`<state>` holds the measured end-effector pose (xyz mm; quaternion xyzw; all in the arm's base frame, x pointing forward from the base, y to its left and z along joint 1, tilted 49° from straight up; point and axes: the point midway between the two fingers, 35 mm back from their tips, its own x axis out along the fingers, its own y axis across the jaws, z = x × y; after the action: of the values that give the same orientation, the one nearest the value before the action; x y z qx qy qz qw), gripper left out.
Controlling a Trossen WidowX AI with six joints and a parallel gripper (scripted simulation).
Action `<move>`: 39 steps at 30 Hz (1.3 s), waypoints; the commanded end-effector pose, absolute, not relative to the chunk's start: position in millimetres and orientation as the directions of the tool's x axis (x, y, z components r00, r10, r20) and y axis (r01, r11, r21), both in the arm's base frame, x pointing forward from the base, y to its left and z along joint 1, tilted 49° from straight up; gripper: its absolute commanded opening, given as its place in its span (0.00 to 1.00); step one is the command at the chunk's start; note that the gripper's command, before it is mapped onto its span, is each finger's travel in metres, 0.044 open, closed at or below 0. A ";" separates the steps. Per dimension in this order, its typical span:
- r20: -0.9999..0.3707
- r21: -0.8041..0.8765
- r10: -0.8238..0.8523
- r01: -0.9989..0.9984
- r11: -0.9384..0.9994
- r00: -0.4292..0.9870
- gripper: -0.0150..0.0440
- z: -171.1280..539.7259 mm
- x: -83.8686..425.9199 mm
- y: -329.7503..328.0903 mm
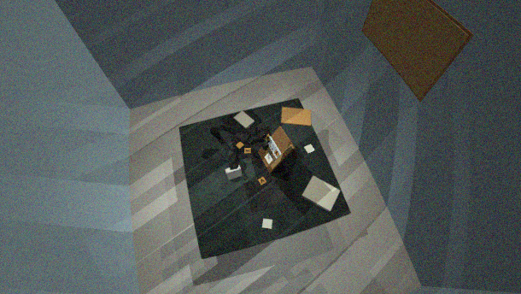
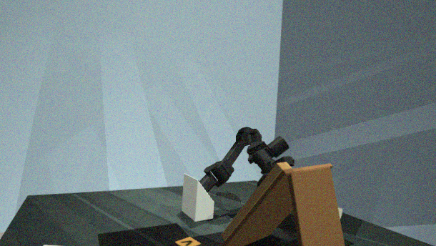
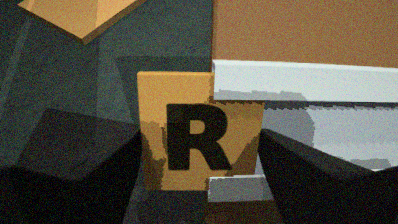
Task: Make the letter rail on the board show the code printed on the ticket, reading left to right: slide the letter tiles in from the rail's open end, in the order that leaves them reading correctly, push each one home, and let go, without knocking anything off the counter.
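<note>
My gripper (image 3: pixel 200 137) is shut on the orange R tile (image 3: pixel 152 100). The tile is upright to the wrist view; its right part sits between the two lips of the pale rail (image 3: pixel 310 80) (image 1: pixel 273 145) at its open end, its left part sticks out. The rail is on the sloped brown board (image 3: pixel 300 30) (image 1: pixel 280 136) (image 2: pixel 264 204). A small orange patch shows near the rail's other end in the top view; I cannot tell what it is. A white ticket (image 1: pixel 268 158) lies on the board, its print unreadable. Loose tiles (image 1: pixel 240 145) (image 1: pixel 248 150) lie near the arm, and an A tile (image 1: pixel 261 180) (image 2: pixel 187 242) lies farther off.
A white block (image 1: pixel 233 173) (image 2: pixel 196 200) stands by the arm. An orange slab (image 1: pixel 295 116) lies beyond the board on the dark counter (image 1: pixel 231 231). Pale slabs (image 1: pixel 243 119) (image 1: pixel 318 192) and small pale squares (image 1: pixel 309 148) (image 1: pixel 267 223) lie around.
</note>
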<state>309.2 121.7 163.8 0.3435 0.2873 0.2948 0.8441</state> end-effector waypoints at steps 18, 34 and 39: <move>-0.282 0.746 0.696 -0.304 0.592 0.660 0.25 155.3 312.7 115.4; -0.283 0.746 0.696 -0.305 0.592 0.660 0.25 149.2 315.3 110.7; -0.283 0.746 0.696 -0.305 0.592 0.660 0.25 147.3 316.1 109.1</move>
<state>315.5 110.2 148.8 0.3431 0.2874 0.2947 0.8443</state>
